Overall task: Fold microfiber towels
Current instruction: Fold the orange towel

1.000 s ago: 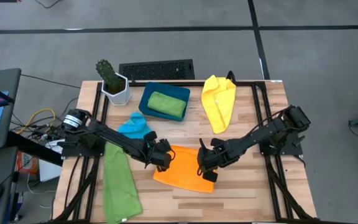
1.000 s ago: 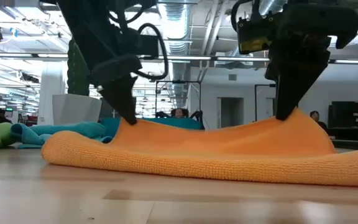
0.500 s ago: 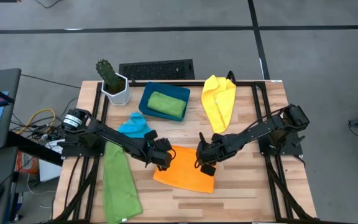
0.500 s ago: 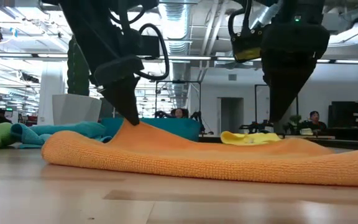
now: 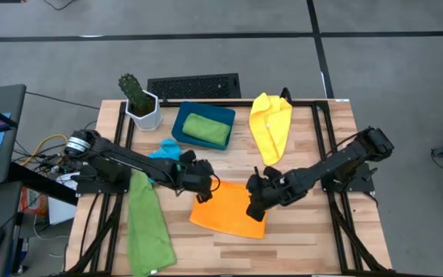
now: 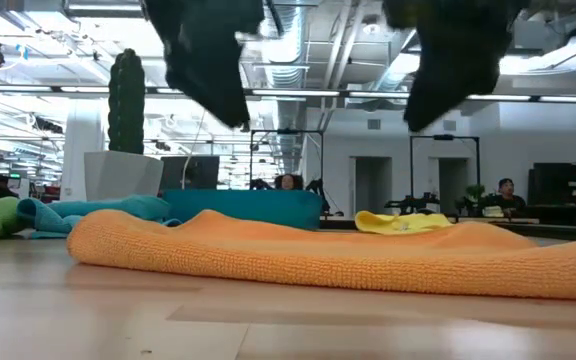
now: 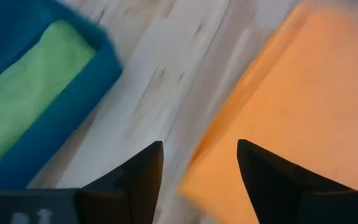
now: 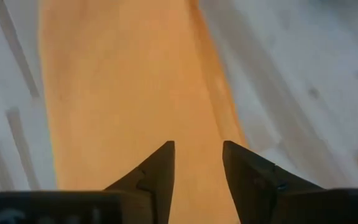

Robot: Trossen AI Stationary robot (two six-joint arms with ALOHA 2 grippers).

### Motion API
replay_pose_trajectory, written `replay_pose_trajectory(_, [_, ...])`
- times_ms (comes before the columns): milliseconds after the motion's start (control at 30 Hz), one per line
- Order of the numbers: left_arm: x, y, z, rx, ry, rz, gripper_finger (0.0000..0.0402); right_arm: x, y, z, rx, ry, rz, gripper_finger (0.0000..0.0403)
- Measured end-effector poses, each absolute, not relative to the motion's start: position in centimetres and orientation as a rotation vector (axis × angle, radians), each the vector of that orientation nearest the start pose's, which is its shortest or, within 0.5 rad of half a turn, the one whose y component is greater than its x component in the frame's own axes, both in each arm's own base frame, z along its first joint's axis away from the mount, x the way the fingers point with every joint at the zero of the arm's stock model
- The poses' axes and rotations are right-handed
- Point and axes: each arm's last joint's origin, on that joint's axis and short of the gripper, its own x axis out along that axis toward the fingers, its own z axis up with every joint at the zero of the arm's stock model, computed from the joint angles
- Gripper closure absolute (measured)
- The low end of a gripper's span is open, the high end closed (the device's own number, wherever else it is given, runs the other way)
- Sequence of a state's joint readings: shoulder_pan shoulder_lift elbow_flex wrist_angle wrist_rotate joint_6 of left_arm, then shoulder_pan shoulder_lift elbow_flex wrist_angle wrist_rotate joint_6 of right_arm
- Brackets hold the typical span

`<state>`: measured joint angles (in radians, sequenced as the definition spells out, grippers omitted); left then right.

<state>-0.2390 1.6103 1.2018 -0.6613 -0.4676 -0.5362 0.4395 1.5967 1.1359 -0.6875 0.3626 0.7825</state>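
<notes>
Left tool: the left tool (image 5: pixel 206 185) hangs above the tabletop with its two dark fingers (image 7: pixel 138 174) spread and nothing between them; in the low view it is clear of the cloth.
Right tool: the right tool (image 5: pixel 254 198) also hangs raised, its fingers (image 8: pixel 157 171) parted with a gap between them and nothing pinched.
Orange cloth: the soft orange microfiber towel (image 5: pixel 229 209) lies folded and flat on the pale wooden slatted tabletop (image 5: pixel 298 238), between the two tools; its one edge lies just below the left tool's tips, its other edge directly under the right tool.
Sky-blue cloth: the crumpled sky-blue microfiber towel (image 5: pixel 164 156) lies near the left tool, beside the left arm.
Long green cloth: the long green microfiber towel (image 5: pixel 148 225) lies stretched out on the same side of the left arm as the orange one, well apart from the right tool.
Yellow cloth: the loosely bunched yellow microfiber towel (image 5: pixel 271 126) lies beyond the right tool, apart from it.
Tray: the rigid dark teal rectangular tray (image 5: pixel 183 117) sits beyond the left tool and holds a folded green microfiber towel (image 5: pixel 207 129).
Plant: a small cactus in a white pot (image 5: pixel 141 104) stands beside the tray, at the tabletop's corner.
</notes>
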Motion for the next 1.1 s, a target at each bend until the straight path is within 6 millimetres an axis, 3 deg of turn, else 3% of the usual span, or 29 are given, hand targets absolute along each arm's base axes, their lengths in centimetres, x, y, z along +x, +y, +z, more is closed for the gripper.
replay_pose_trajectory(67, [31.5,-6.6,25.2,-0.211,0.825,0.399,0.0211,28.3,13.4,23.1,0.247,0.934,-0.319,0.025])
replay_pose_trajectory(167, [31.1,-7.9,24.6,-0.326,0.715,0.255,0.0234,28.3,15.7,23.2,0.242,0.812,-0.271,0.026])
replay_pose_trajectory(300, [30.0,-10.0,21.4,-0.428,0.619,0.133,0.0288,27.9,18.7,20.9,0.283,0.672,-0.161,0.0284])
replay_pose_trajectory(467, [27.9,-12.4,18.0,-0.487,0.593,0.059,0.0387,27.0,20.9,17.2,0.39,0.62,-0.105,0.0337])
replay_pose_trajectory(633, [25.9,-14.1,16.9,-0.433,0.552,0.144,0.0398,26.6,22.4,14.5,0.417,0.619,-0.11,0.0391])
replay_pose_trajectory(867, [25.1,-15.3,15.2,-0.387,0.563,0.174,0.0401,26.0,23.6,10.7,0.481,0.672,-0.183,0.0372])
replay_pose_trajectory(1100, [25.0,-16.5,12.0,-0.375,0.643,0.171,0.0401,25.5,24.2,8.8,0.496,0.704,-0.206,0.0394])
